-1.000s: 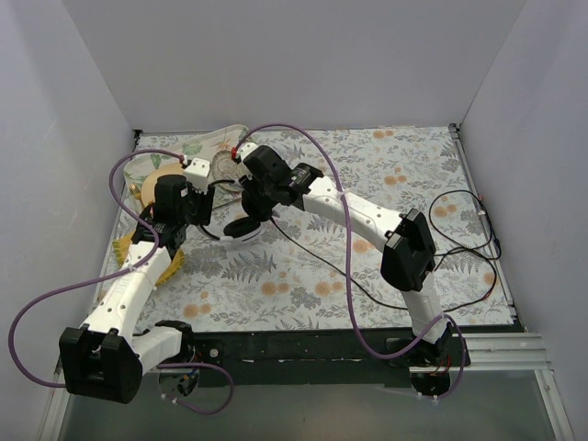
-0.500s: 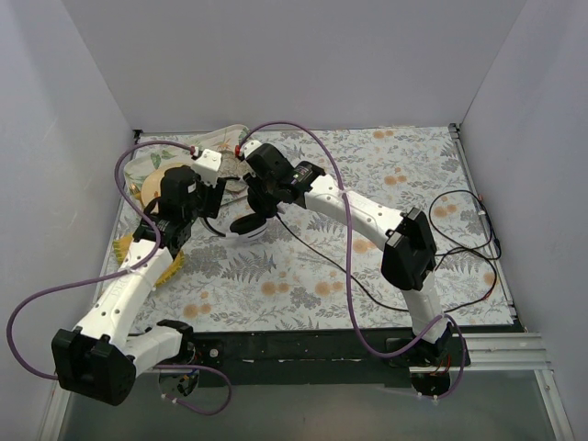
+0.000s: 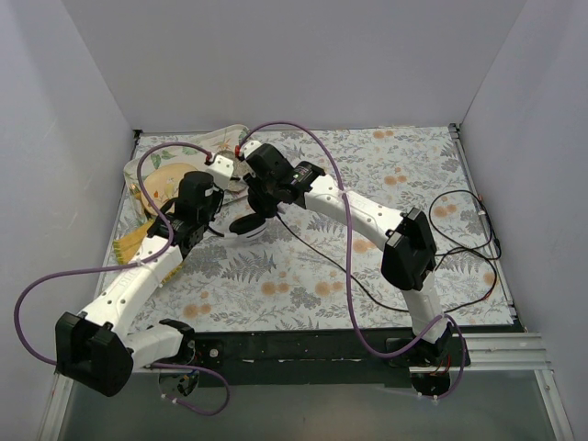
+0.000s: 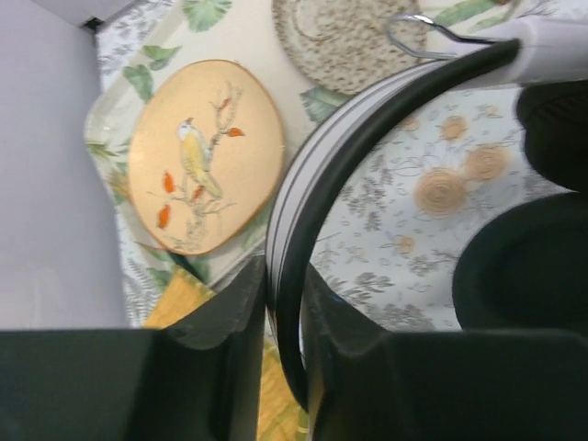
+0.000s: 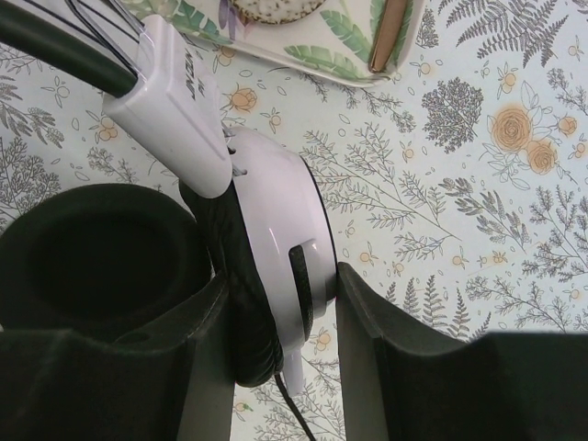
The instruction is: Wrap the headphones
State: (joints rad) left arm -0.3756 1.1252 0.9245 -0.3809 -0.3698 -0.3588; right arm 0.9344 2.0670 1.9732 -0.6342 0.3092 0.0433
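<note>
A: Where are the headphones (image 3: 246,223)?
B: Left of centre, over the floral tablecloth (image 5: 478,184), held between both arms. Can't tell if they touch it. Their thin black cable (image 3: 312,257) trails across the cloth toward the near right, with loose loops by the right wall.
A: Jaws?
B: Right gripper (image 5: 280,303) is clamped across one ear cup (image 5: 276,230), which has a white shell and a black cushion. The second cup's black pad (image 5: 92,248) sits just beside it, facing the wrist camera. Left gripper (image 4: 283,303) is closed narrow on the headband (image 4: 358,119), a thin black arc with a pale strip on its outer edge that ends in a white slider block.
A: Anything in the way?
B: Purple robot cables (image 3: 294,126) arch over both wrists. A yellow cloth (image 4: 179,299) lies under the left arm, just beside the tray. Further back, the leaf-print tray (image 4: 103,115) in the far-left corner holds a round bird plate (image 4: 202,156) and a woven coaster (image 4: 340,37).
</note>
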